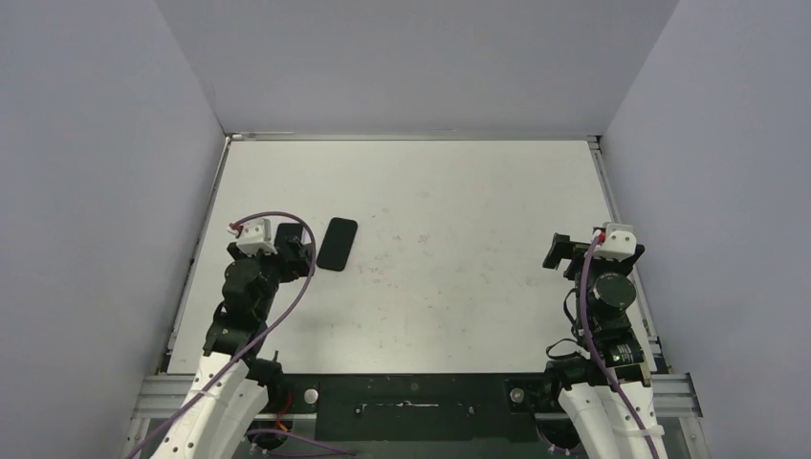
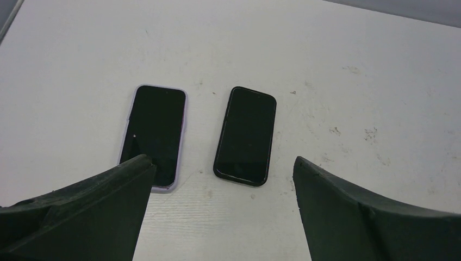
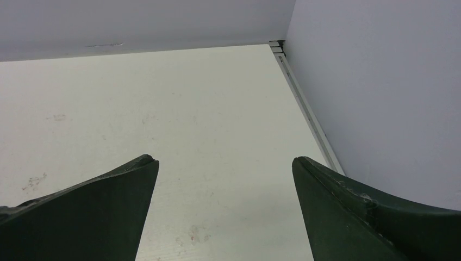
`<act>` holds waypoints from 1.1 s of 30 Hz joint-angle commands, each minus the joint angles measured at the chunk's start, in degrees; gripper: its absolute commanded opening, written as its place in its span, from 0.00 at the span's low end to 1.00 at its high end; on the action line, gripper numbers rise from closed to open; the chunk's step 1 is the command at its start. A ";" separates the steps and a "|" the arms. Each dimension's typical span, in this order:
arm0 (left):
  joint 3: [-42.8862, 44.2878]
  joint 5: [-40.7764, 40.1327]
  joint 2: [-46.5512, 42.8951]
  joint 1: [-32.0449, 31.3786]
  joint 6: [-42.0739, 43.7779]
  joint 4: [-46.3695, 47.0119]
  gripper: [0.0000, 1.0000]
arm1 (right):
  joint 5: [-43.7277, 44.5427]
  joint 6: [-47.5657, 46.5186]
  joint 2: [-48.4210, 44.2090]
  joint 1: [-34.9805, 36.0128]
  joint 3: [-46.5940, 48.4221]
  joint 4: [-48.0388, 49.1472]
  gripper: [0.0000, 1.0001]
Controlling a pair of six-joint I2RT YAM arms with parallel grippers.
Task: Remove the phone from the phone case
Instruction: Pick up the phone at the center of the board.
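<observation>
A lilac-rimmed phone case [image 2: 155, 133] lies flat on the white table, its inside dark; I cannot tell whether a phone fills it. A bare black phone [image 2: 245, 135] lies flat just to its right, apart from it. It also shows in the top view [image 1: 337, 244]. My left gripper [image 2: 223, 162] is open and empty, hovering at the near ends of both. Its left fingertip [image 2: 138, 168] covers the case's near corner. In the top view the left gripper [image 1: 292, 244] hides the near part of the case. My right gripper [image 3: 225, 162] is open and empty at the right side [image 1: 564, 251].
The white table [image 1: 459, 220] is boxed in by grey walls on the left, back and right. A metal rail [image 3: 304, 103] runs along its right edge beside the right gripper. Faint stains mark the table's middle.
</observation>
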 commanded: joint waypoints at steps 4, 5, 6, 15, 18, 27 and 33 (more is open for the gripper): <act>4.52 5.69 7.59 0.44 -1.19 5.80 0.97 | 0.63 0.54 0.28 0.89 1.63 1.94 1.00; 4.99 6.33 9.55 0.48 -1.91 6.28 0.97 | 0.50 0.52 0.70 1.20 1.56 2.02 1.00; 5.51 7.51 11.65 0.58 -2.49 6.68 0.97 | 0.53 0.44 1.22 1.63 1.56 2.04 1.00; 16.10 15.25 35.34 0.78 -4.19 6.93 0.97 | 0.42 0.29 1.91 4.65 1.16 2.23 1.00; 22.21 16.41 42.36 0.90 -3.24 2.24 0.97 | 0.22 0.20 2.12 5.10 1.18 2.17 1.00; 45.58 20.48 65.60 0.07 8.26 -18.34 0.97 | 0.98 0.29 2.57 5.44 1.45 1.69 1.00; 52.38 19.12 73.44 -0.50 8.36 -22.26 0.96 | 0.89 0.20 3.33 5.44 1.71 1.44 1.00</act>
